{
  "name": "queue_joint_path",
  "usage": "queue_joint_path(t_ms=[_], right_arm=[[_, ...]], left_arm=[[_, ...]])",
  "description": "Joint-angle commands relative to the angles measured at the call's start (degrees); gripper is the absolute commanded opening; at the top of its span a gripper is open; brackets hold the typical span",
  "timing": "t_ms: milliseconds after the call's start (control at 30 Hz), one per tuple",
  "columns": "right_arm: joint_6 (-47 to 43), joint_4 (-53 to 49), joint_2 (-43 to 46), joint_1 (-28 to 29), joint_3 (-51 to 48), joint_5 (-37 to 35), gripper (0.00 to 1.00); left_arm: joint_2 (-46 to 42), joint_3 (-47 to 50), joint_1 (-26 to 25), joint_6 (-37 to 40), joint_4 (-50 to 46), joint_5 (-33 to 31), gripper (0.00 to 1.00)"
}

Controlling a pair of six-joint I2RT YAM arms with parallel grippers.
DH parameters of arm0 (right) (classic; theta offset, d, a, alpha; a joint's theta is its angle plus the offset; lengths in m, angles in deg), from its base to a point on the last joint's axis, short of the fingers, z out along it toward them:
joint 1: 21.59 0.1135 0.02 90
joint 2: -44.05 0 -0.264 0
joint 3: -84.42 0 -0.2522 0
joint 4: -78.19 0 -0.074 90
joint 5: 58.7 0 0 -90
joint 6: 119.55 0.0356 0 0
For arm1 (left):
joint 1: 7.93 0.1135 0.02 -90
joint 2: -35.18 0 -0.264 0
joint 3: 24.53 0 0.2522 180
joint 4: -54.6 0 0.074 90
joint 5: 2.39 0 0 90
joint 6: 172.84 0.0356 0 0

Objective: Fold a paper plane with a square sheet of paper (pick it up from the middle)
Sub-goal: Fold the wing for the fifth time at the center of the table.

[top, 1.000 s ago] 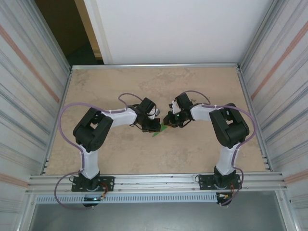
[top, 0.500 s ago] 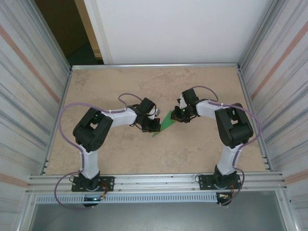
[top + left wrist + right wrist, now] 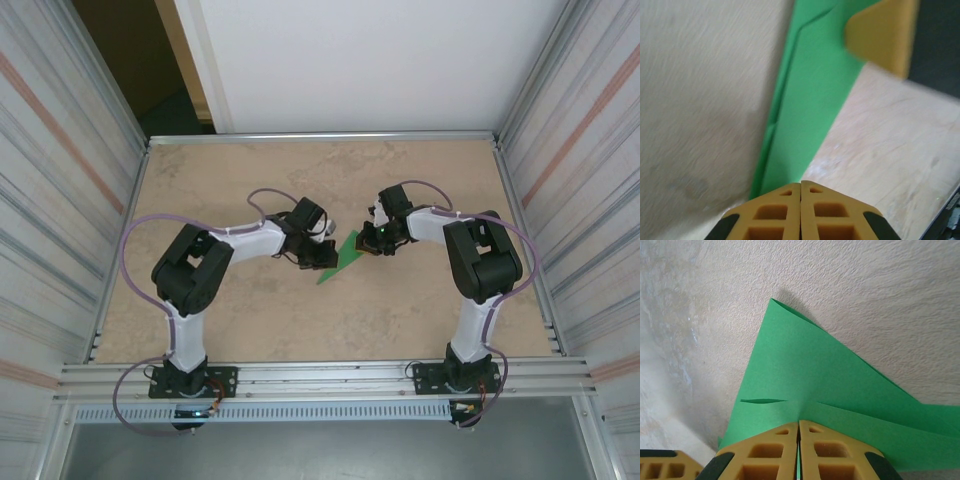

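Risk: the folded green paper (image 3: pixel 343 258) is thin and gripped at both ends, mid-tabletop (image 3: pixel 250 330) between the arms. If the arms draw apart, it may tear, or slip out on the left, where only the narrow tip looks caught. The layers gape near the right grip, so a press there could set a crooked crease.
Left fingers (image 3: pixel 772 212): pressed together, pinching the paper's narrow end.
Right fingers (image 3: pixel 772 450): pressed together on the wide end, green showing in the seam.
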Motion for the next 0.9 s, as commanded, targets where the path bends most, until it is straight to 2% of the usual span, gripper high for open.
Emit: queue_joint_path(t_ms=[0,267,500,667,867], right_arm=[[-1.78,-1.16,-1.59,-0.6,-1.43,-0.71,0.1],[-1.09,-0.75,1.49,-0.61,-0.44,2.41,0.09],[-1.49,-1.74,6.95,1.64,-0.08,1.1,0.08],[0.25,-0.48,6.67,5.53,-2.08,-1.07,0.06],[1.7,1.72,4.34,6.45,-2.79,-0.34,0.03]], left_arm=[[3.35,-4.47,-0.1,-0.33,-1.28,-0.74,0.07],[6.36,-5.08,-0.31,-1.23,-4.02,-3.51,0.04],[6.31,-3.15,-0.31,-1.68,-5.41,-5.58,0.03],[6.21,-2.91,-0.31,-1.84,-5.5,-6.04,0.03],[6.4,-2.82,-0.22,-1.8,-5.67,-6.21,0.02]])
